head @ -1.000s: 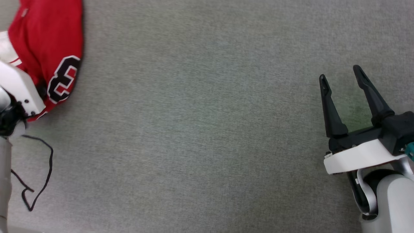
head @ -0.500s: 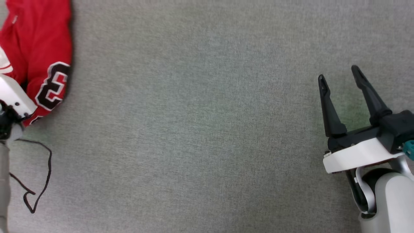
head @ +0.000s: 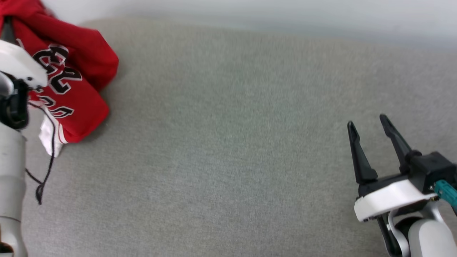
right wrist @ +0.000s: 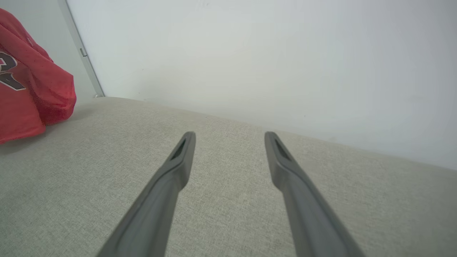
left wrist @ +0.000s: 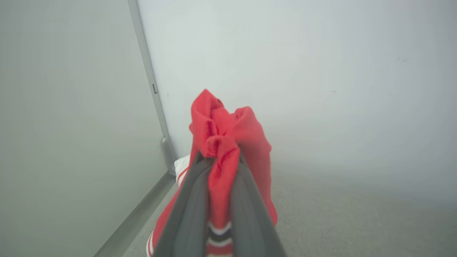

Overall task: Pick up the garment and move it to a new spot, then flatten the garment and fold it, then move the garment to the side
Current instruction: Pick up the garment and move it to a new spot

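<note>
Grey carpet (head: 228,150): left gripper (left wrist: 220,159) clamps the garment (head: 85,107), black characters partly hidden; right gripper (head: 367,120) stands open, well apart.

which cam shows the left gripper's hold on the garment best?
Left wrist view: the left gripper is shut on a bunched red fold of the garment. Head view has the garment at far left, a finger showing beyond the wrist housing. Right wrist view catches its red edge.
</note>
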Controlling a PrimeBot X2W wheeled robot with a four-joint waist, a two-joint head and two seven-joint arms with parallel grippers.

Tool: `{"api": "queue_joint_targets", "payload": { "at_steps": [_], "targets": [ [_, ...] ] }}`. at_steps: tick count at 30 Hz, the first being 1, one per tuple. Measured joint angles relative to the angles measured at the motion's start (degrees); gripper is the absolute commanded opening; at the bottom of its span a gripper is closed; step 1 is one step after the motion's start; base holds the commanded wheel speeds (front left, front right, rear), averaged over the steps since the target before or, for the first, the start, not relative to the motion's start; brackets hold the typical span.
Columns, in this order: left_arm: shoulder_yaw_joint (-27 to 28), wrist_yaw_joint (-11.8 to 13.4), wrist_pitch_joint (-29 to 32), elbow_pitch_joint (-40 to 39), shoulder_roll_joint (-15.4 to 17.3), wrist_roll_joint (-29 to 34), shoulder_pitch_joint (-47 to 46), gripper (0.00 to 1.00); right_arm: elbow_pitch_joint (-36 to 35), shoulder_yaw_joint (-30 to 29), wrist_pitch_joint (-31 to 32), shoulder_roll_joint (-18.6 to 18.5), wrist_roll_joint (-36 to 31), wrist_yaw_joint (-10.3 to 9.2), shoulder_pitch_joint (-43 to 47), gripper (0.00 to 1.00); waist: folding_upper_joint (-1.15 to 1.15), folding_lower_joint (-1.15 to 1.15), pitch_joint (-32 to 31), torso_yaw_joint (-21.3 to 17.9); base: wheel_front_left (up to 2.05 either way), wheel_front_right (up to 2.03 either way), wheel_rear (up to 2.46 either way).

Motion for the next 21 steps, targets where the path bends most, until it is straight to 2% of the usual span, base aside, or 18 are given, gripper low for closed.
{"api": "queue_joint_targets", "payload": {
  "at_steps": [5, 9, 15, 21],
  "targets": [
    [-2.0, 0.2, -2.5, -2.1, -2.2, 1.1, 0.1, 0.0, 0.1, -0.7, 0.1, 0.4, 0.7, 0.0, 3.0, 1.0, 0.0, -0.01, -6.1, -0.3, 0.0, 0.0, 0.0],
    [-3.9, -0.1, -2.7, -4.6, -5.2, 1.2, 1.7, 0.0, -0.1, -0.8, 0.4, 0.7, 1.4, 0.01, 4.9, 1.0, 0.0, -0.02, -10.1, -1.5, 0.0, 0.0, 0.0],
    [-7.0, -0.8, -1.6, -10.0, -9.0, 1.1, 5.9, 0.0, -0.7, -1.6, 1.2, 0.8, 2.0, 0.0, 7.1, 1.0, 0.0, -0.02, -13.2, -6.2, 0.0, 0.0, 0.0],
    [-10.5, -1.1, -1.6, -17.0, -15.4, 0.1, 10.6, 0.0, -1.5, -2.7, 2.1, 0.9, 2.2, 0.0, 8.9, 1.0, 0.0, -0.02, -14.6, -11.1, 0.0, 0.0, 0.0]
  ]
}}
